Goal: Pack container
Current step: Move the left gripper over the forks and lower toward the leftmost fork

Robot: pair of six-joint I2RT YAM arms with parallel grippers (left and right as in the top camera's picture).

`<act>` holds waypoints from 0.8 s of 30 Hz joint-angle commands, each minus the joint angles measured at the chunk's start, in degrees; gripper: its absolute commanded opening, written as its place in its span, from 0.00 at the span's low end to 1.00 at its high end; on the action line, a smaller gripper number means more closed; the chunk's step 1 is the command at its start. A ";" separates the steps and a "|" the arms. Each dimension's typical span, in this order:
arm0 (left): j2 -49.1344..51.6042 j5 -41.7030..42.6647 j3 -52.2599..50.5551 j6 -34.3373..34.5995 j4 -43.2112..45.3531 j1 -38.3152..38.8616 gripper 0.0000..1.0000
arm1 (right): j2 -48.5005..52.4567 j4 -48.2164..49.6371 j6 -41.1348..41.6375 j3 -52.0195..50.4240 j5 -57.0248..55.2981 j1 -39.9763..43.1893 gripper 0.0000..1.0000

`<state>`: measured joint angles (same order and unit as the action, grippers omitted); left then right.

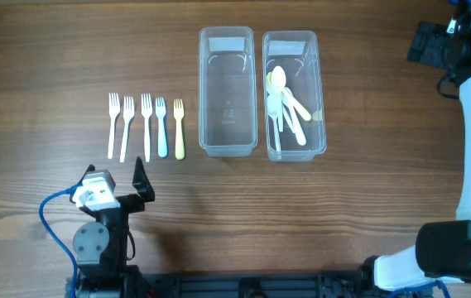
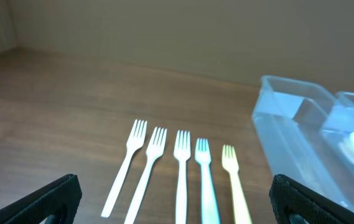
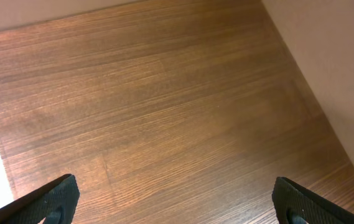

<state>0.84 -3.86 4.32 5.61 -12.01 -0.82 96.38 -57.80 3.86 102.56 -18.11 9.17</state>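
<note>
Currently, several spoons lie in the right container, just beside the left container. Five forks lie in a row on the surface left of both containers, their long axes parallel and tines pointing away from the robot. The left tool and right tool gape wide, holding nothing.

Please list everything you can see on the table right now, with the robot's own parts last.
white forks: three, white, left end of the row left of the containers
blue fork: one, light blue, fourth in the row
yellow fork: one, pale yellow, nearest the containers
empty container: one, clear, centre of the table
filled container: one, clear, beside the empty one on its right
spoons: several (exact count unclear), white and pale yellow, inside the filled container
table: one, brown wood
left gripper: one, black, open, near the forks' handles
right gripper: one, black, open, over bare table at the far right
</note>
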 commanded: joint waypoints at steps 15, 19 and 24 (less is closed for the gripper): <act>28.24 4.35 31.78 -0.81 -13.35 -0.37 1.00 | 0.26 0.11 0.63 0.44 -1.16 -0.04 1.00; 41.86 9.94 46.58 -6.80 -20.46 -0.35 1.00 | 0.26 0.11 0.66 0.44 -1.16 -0.04 1.00; 52.09 17.05 59.10 -8.07 -23.10 -0.35 1.00 | 0.26 0.09 0.63 0.44 -1.16 -0.04 1.00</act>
<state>48.42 5.80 56.75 0.36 -34.63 -0.82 96.40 -57.87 3.86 102.56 -18.28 9.17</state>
